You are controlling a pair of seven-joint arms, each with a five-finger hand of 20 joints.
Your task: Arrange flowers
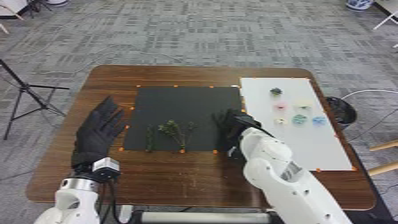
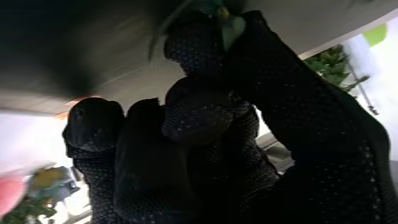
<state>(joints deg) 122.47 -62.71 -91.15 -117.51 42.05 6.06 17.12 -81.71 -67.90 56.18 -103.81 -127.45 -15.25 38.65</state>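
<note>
The robot's left hand (image 1: 99, 131), fingers extended, waited near the counter's (image 1: 182, 180) left edge. A slender sprig (image 1: 149, 139) and a fuller leafy sprig (image 1: 177, 131) lay on the black mat (image 1: 182, 102), nearer that edge than the right. Over the mat's right side, the right hand (image 1: 234, 122) pinched a green stem (image 2: 233, 31) between thumb and finger, apparently for placement. Good placement likely called for a light pinch, a low, level approach and a clean release, sparing leaves from snagging on the glove. Small blooms (image 1: 299, 119) dotted the white board (image 1: 315, 145) along the counter's right edge.
</note>
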